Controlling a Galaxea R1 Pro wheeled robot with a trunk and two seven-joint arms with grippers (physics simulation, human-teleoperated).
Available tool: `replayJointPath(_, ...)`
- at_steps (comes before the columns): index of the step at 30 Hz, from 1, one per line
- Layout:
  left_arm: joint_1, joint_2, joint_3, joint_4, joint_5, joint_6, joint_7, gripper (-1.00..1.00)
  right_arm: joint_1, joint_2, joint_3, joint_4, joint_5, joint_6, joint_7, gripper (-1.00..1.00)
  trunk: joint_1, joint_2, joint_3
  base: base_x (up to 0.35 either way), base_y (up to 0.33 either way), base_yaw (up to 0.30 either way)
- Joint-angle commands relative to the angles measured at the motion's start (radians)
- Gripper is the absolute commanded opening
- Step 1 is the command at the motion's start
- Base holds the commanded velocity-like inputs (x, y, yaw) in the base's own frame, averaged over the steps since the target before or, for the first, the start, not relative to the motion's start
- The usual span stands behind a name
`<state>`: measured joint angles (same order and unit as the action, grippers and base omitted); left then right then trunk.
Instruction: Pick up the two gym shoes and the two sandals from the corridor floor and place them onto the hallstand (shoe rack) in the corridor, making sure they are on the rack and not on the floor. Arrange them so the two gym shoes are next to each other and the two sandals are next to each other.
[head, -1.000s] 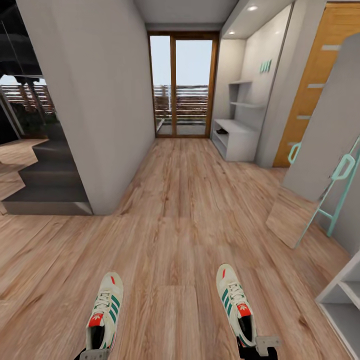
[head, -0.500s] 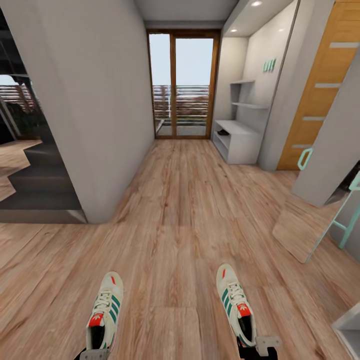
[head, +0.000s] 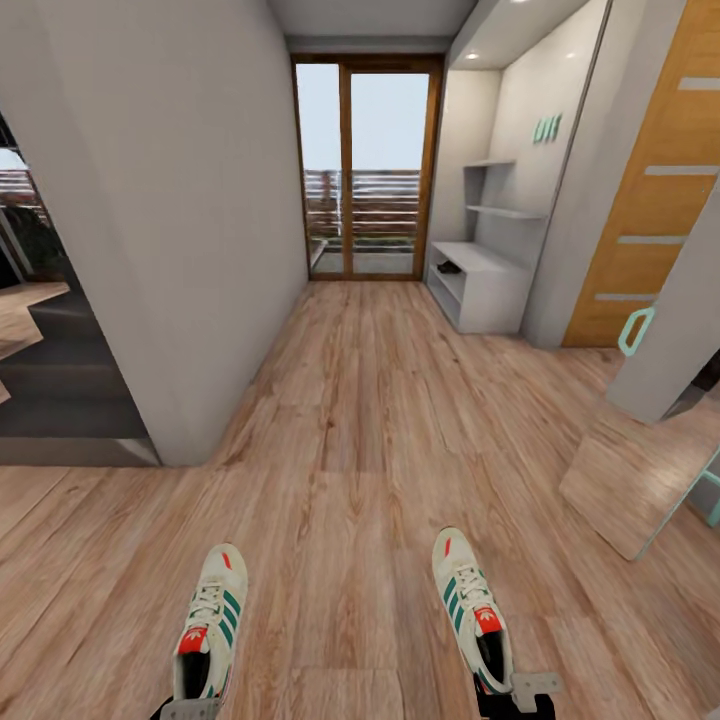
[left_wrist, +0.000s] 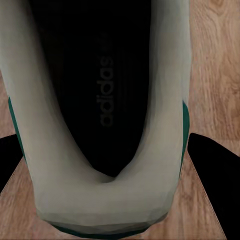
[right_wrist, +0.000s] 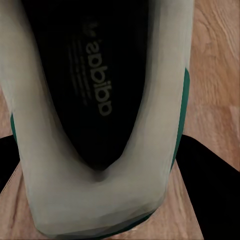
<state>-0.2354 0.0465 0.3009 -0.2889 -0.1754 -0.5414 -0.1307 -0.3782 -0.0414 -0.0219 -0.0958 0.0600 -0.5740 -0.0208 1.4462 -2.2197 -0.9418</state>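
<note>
Camera has advanced along the corridor floor (head: 360, 400); hallstand (head: 485, 285) at one o'clock looms nearer.
Transit step: left claw (head: 190, 708) and right claw (head: 520, 692) each hold a gym shoe (head: 210, 625); next, approach rack.

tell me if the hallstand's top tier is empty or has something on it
Empty: a small dark item sits lower down, in the hallstand's open cubby, too far away to identify.
</note>
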Motion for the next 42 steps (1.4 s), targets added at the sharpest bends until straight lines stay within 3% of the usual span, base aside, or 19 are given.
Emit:
replayJointPath(1,-0.001,0.0,0.009,0.0,-0.009,-0.003,-0.005,-1.0,-0.001,0.0,-0.003,0.001,0.007,-0.003,-0.002,-1.0,0.0,0.0,-0.001,0.339,0.0,0.0)
replayJointPath(42,-0.001,0.001,0.01,-0.001,-0.009,-0.005,-0.006,-1.0,-0.001,0.0,-0.004,0.001,0.006,-0.003,-0.003,-1.0,0.0,0.0,-0.001,0.339,0.0,0.0)
